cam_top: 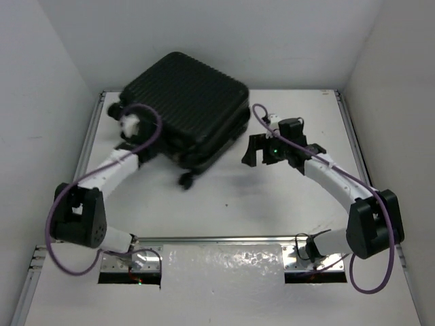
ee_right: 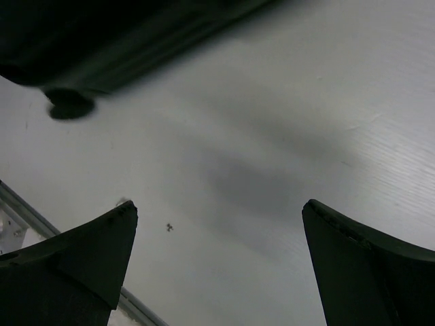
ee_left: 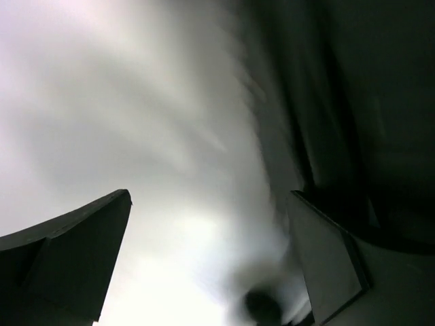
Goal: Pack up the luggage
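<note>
The suitcase [cam_top: 187, 112] lies shut at the back of the table [cam_top: 292, 204], left of centre — packing seems unstarted. Left gripper [ee_left: 211, 195] and right gripper [cam_top: 260, 151] flank it, jaws apart, empty — gripping it by the sides likely comes next

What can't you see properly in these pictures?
- Top view: the inside of the luggage, hidden by its own closed shell.
- Left wrist view: everything is blurred, and the luggage is only dark streaks on the right.
- Right wrist view: the top edge cuts the luggage off, so only its lower edge and one wheel show.
</note>
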Robot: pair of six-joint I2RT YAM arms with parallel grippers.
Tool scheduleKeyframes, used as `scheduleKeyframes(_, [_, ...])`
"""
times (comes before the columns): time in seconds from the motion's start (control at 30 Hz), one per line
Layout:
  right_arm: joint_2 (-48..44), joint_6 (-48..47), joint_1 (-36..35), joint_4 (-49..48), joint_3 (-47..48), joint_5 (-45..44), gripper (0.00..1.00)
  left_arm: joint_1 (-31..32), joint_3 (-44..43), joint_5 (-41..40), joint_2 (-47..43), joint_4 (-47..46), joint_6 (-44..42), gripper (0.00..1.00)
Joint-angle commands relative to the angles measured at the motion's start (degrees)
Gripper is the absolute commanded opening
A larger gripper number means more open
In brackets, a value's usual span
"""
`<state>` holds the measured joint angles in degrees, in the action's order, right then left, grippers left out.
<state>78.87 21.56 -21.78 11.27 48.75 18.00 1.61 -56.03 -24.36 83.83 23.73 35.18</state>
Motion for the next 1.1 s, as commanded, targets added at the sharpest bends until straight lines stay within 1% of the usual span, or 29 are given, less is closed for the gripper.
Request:
scheduleKeyframes(0.0, [0.84,-3.98,7.26,5.7,7.57,-2.18,0.99,21.95,6.45,13.66,-4.73,-13.17,9.71,1.0])
scheduleKeyframes(0.03, [1.63,-4.51,8.24,9.35,9.5,-2.7,0.99,32.48,6.72,9.81,-4.9,-14.57,10.52,1.0])
scheduleKeyframes(0.07, [2.42,-5.29,9.2,11.65,11.35,-5.23,0.99,37.02,6.03,6.55,-4.82,-14.06,10.96,1.0])
scheduleKeyframes(0.1, [3.56,-7.04,10.69,15.07,14.67,-6.82,0.99,45.33,3.15,2.43,-4.99,-11.71,13.14,1.0])
scheduleKeyframes(0.13, [3.83,-7.58,11.32,16.06,15.92,-8.93,0.99,48.29,1.47,-2.31,-5.26,-9.42,13.77,1.0])
scheduleKeyframes(0.17, [4.1,-7.76,12.28,17.02,16.81,-12.69,0.99,50.06,-0.12,-10.36,-5.69,-4.01,14.47,1.0])
scheduleKeyframes(0.2, [4.53,-7.59,14.55,17.64,18.21,-13.77,0.99,50.6,-3.0,-13.05,-7.18,-1.6,14.91,1.0])
scheduleKeyframes(0.23, [4.89,-7.33,15.62,18.17,18.92,-14.39,0.99,50.77,-4.42,-18.65,-8.24,1.99,14.4,1.0])
scheduleKeyframes(0.27, [5.06,-7.15,16.67,18.35,19.36,-14.83,0.99,50.78,-8.27,-21.58,-9.81,3.77,12.74,1.0])
scheduleKeyframes(0.3, [5.93,-7.5,18.16,18.18,20.58,-15.36,0.99,50.78,-10.22,-23.87,-10.44,5.44,11.5,1.0])
scheduleKeyframes(0.33, [6.47,-7.67,18.79,18.0,21.12,-15.8,0.99,50.69,-12.07,-27.37,-10.97,5.63,8.97,1.0])
scheduleKeyframes(0.37, [7.25,-7.76,19.31,18.44,22.08,-16.32,0.99,50.43,-15.74,-28.8,-11.41,5.98,5.46,1.0])
scheduleKeyframes(0.4, [8.65,-7.68,20.36,20.01,24.26,-16.59,0.99,48.08,-17.26,-26.9,-11.15,4.15,3.6,1.0])
scheduleKeyframes(0.47, [9.11,-6.8,21.07,21.51,26.21,-17.47,0.99,42.81,-20.76,-18.93,-9.49,2.03,-2.72,1.0])
scheduleKeyframes(0.5, [8.67,-6.62,21.08,21.43,26.13,-17.12,0.99,37.82,-22.0,-15.66,-8.43,1.94,-3.88,1.0])
scheduleKeyframes(0.53, [7.1,-6.36,21.08,21.34,25.96,-14.95,0.99,36.38,-23.5,-11.63,-6.94,2.2,-5.72,1.0])
scheduleKeyframes(0.57, [6.13,-5.66,21.08,19.6,24.74,-13.44,0.99,34.45,-26.9,-10.63,-3.71,2.99,-9.3,1.0])
scheduleKeyframes(0.6, [5.08,-5.39,21.08,18.71,24.03,-11.78,0.99,33.21,-28.59,-9.49,-1.76,4.04,-10.9,1.0])
scheduleKeyframes(0.63, [3.93,-5.22,21.08,18.27,23.85,-9.32,0.99,31.46,-30.52,-3.91,0.43,6.14,-12.23,1.0])
scheduleKeyframes(0.67, [4.01,-5.21,21.08,18.18,23.93,-8.25,0.99,29.96,-33.67,-1.07,4.54,6.94,-14.15,1.0])
scheduleKeyframes(0.7, [4.45,-5.3,21.08,18.7,24.89,-7.29,0.99,27.16,-34.66,1.31,6.24,7.12,-15.22,1.0])
scheduleKeyframes(0.73, [4.97,-5.22,21.08,18.96,25.42,-5.97,0.99,25.65,-35.72,6.9,8.08,7.38,-16.1,1.0])
scheduleKeyframes(0.77, [6.28,-5.04,20.99,19.4,26.47,-5.44,0.99,24.42,-37.55,8.7,11.06,7.74,-16.89,1.0])
scheduleKeyframes(0.83, [7.26,-4.69,20.99,19.58,26.92,-3.94,0.99,22.22,-38.97,13.18,13.63,8.0,-18.12,1.0])
scheduleKeyframes(0.87, [7.52,-4.51,20.9,19.41,27.01,-2.54,0.99,21.34,-39.15,14.68,15.38,7.74,-18.82,0.99])
scheduleKeyframes(0.9, [7.61,-4.34,20.73,19.15,27.01,-2.1,0.99,21.07,-38.98,18.43,16.09,7.13,-18.92,0.98])
scheduleKeyframes(0.97, [8.48,-4.07,19.94,18.53,27.62,-3.31,0.99,20.54,-37.67,20.14,17.85,6.34,-18.83,0.95])
scheduleKeyframes(1.03, [10.5,-4.42,19.32,19.75,29.37,-5.16,0.99,20.63,-36.44,21.71,18.82,4.85,-18.57,0.89])
scheduleKeyframes(1.07, [11.73,-5.21,18.54,20.63,31.56,-7.78,0.98,20.54,-35.47,22.16,19.87,4.75,-18.05,0.85])
